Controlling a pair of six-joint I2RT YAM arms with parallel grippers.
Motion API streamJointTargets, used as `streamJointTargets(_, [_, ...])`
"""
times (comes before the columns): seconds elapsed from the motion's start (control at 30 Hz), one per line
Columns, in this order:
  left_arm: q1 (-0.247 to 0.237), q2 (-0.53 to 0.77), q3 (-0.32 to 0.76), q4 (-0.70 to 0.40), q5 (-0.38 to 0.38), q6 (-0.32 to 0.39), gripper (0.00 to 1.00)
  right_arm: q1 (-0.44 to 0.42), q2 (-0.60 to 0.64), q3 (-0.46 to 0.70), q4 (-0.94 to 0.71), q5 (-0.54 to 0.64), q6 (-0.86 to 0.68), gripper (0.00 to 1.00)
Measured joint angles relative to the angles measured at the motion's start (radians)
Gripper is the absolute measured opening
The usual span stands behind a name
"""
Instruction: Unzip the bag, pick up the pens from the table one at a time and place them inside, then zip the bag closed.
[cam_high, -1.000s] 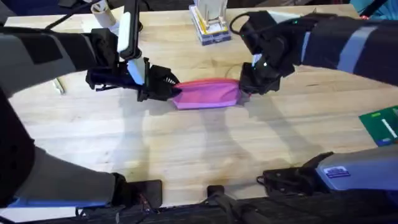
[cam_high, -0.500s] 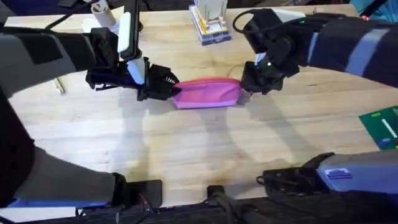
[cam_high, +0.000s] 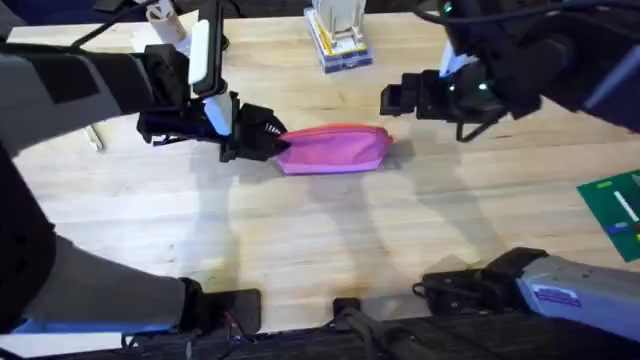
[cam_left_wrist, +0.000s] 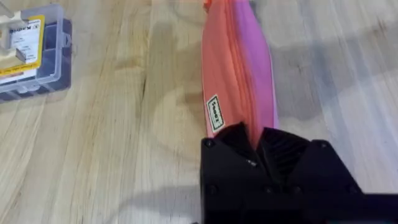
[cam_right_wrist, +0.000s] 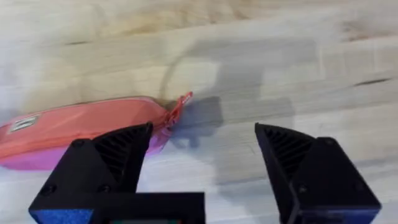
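Observation:
The pink bag (cam_high: 335, 148) lies flat on the wooden table (cam_high: 330, 250), its zipper line running along its length. My left gripper (cam_high: 272, 146) is shut on the bag's left end; the left wrist view shows its black fingers (cam_left_wrist: 236, 140) pinching the fabric of the bag (cam_left_wrist: 239, 68). My right gripper (cam_high: 395, 99) hovers open above and just right of the bag's right end, apart from it. In the right wrist view the right gripper (cam_right_wrist: 202, 155) holds nothing, and the bag (cam_right_wrist: 81, 127) ends beside one finger. A thin greenish pen (cam_high: 94, 137) lies at the far left.
A clear plastic box (cam_high: 338, 40) with yellow-labelled contents stands at the back centre, also seen as the box (cam_left_wrist: 31, 50) in the left wrist view. A green flat object (cam_high: 612, 205) lies at the right edge. A white item (cam_high: 165, 22) sits back left.
My right gripper has let go of the bag's right end, opened, and risen away to the right. The left gripper and the bag have stayed put.

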Motion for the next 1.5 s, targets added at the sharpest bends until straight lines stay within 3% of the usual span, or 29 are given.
streamJointTargets(0.43, [0.0,0.0,0.0,0.0,0.0,0.0,0.046,0.036,-0.139,0.0,-0.052,0.001,-0.035,0.997])
streamJointTargets(0.47, [0.005,0.0,0.0,0.001,0.0,0.001,0.451,0.036,-0.139,0.0,-0.053,0.001,-0.04,0.998])
streamJointTargets(0.5, [0.008,0.0,0.0,0.001,0.0,0.001,0.62,0.036,-0.139,0.0,-0.053,0.001,-0.042,0.998])
streamJointTargets(0.57, [0.012,0.0,0.0,0.001,0.0,0.0,0.924,0.036,-0.139,0.0,-0.053,0.001,-0.043,0.998])
streamJointTargets(0.63, [0.014,0.0,0.0,0.001,0.0,-0.003,0.994,0.036,-0.139,0.0,-0.054,0.001,-0.058,0.998])
streamJointTargets(0.77, [0.014,0.0,0.0,0.006,0.0,-0.003,0.994,0.036,-0.139,0.0,-0.067,0.001,-0.125,0.998])
streamJointTargets(0.9, [0.014,-0.008,0.01,-0.064,-0.022,-0.008,0.995,0.036,-0.139,0.0,-0.096,0.001,-0.16,0.997])
streamJointTargets(1.07, [0.014,-0.081,0.04,-0.121,-0.08,-0.074,0.995,0.036,-0.161,0.0,-0.118,0.001,-0.185,0.997])
streamJointTargets(1.27, [0.014,-0.253,0.07,-0.124,-0.166,-0.22,0.996,0.036,-0.247,0.0,-0.12,0.003,-0.222,0.998])
streamJointTargets(1.5, [0.014,-0.465,0.071,-0.126,-0.281,-0.471,0.995,0.036,-0.368,0.0,-0.123,0.004,-0.237,0.998])
